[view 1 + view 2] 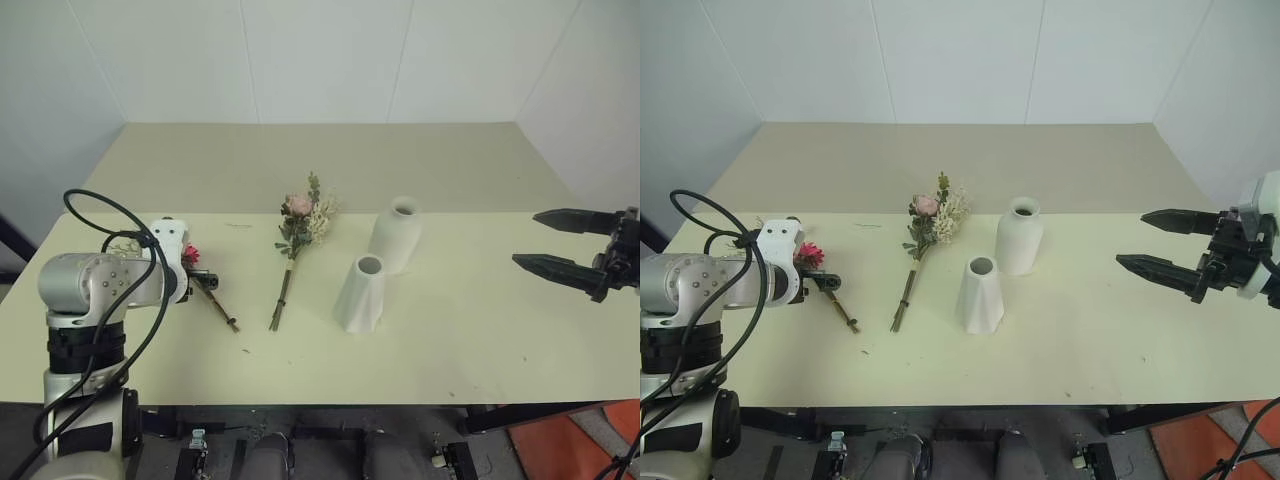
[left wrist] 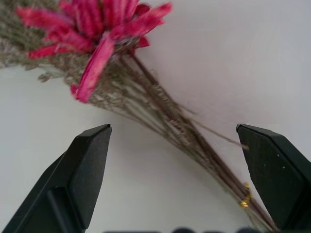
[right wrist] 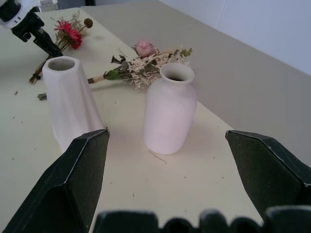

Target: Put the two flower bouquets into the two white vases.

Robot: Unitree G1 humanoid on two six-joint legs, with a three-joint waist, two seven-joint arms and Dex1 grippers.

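left claw: (image 2: 172, 160) wide open, nothing held; poised over the stems of the magenta bouquet (image 2: 104, 43), one finger either side, no contact that I can see
right claw: (image 1: 1168, 243) wide open, empty, hanging off to the right side, well clear of the vases
magenta bouquet: lying flat on the desk (image 1: 450, 350) at the left, head under the left wrist, stems running toward the front edge
rose bouquet: (image 1: 300, 230) flat on the desk mid-left, pink head toward the back, stems forward, just left of the vases
vases: bottle vase (image 1: 397, 235) upright centre-right; cone vase (image 1: 361, 293) upright just in front and to its left, the two clearly apart; both mouths empty
handling: dried bunches, likely very light and brittle; heads will shed or crush. Grab the bound stem section near the gold tie (image 2: 244, 199), not the bloom. Thin stems may slip or splay in a wide pinch
vase risk: small mouths, probably light; a stem jabbing the rim could tip one
hidden: head views, left wrist covers most of the magenta head; seed pod hard to make out
height of the fingers above the desk: left low, close to it; right unclear
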